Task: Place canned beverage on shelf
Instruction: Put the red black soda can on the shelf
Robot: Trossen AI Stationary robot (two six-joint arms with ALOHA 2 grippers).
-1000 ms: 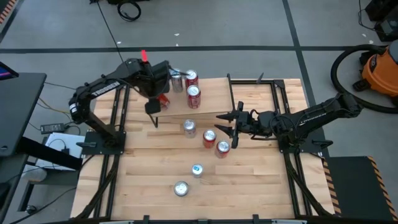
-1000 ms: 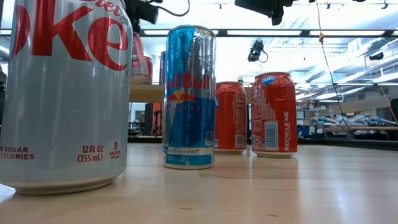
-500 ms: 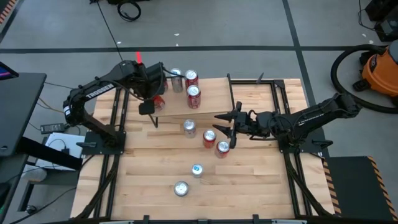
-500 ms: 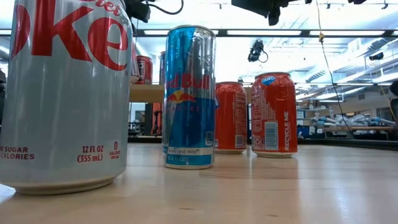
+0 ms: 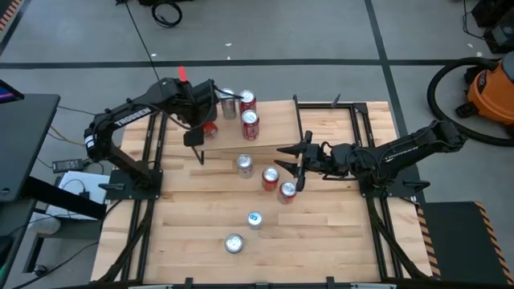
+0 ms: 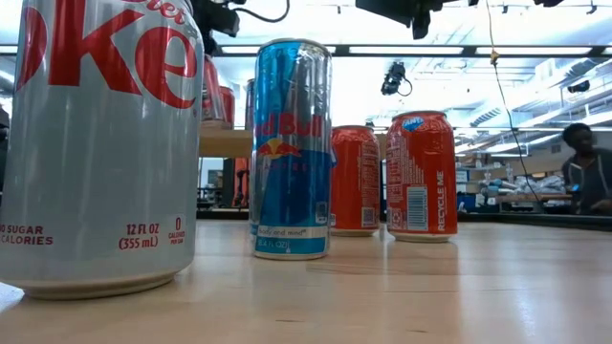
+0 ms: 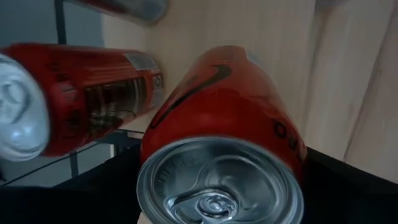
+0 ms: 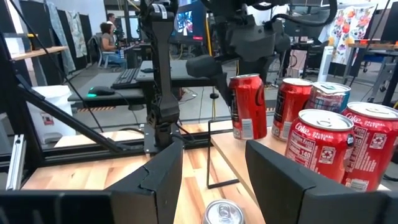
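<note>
Your shelf (image 5: 265, 127) sits at the table's far side with 5 cans on its left part. Left gripper (image 5: 206, 122) is at the shelf's left end, open at a red can (image 7: 227, 124) there. Right gripper (image 5: 291, 167) hangs part open over the tabletop cans

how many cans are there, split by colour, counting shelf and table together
red can: 6 (one at the open left gripper)
silver can: 3
blue can: 1
total: 10
</note>
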